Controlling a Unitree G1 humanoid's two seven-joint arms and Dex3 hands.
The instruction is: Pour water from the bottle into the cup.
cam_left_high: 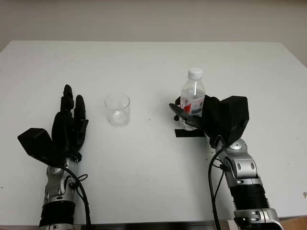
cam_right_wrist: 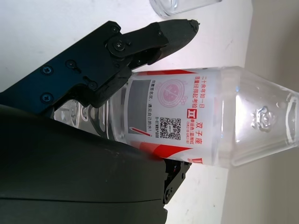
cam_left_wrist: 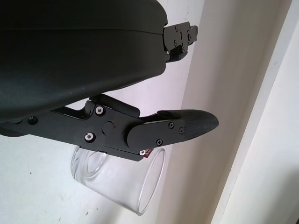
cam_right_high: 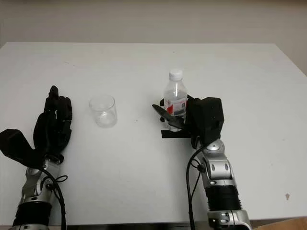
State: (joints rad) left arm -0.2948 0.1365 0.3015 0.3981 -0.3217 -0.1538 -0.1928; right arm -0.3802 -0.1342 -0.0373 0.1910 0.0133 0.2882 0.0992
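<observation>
A clear plastic water bottle (cam_left_high: pixel 193 93) with a white cap (cam_left_high: pixel 194 73) and a red and white label is held upright right of the table's middle, by a black mark (cam_left_high: pixel 188 132). My right hand (cam_left_high: pixel 186 115) is shut on the bottle, with fingers (cam_right_wrist: pixel 140 42) along one side of the label (cam_right_wrist: pixel 187 116) and the palm against the other. An empty clear cup (cam_left_high: pixel 117 109) stands upright to the bottle's left. My left hand (cam_left_high: pixel 72 108) is open, just left of the cup (cam_left_wrist: pixel 117 182) and apart from it.
The white table (cam_left_high: pixel 153 177) reaches back to a pale wall. Its front edge runs just past both forearms. There is bare tabletop between the cup and the bottle.
</observation>
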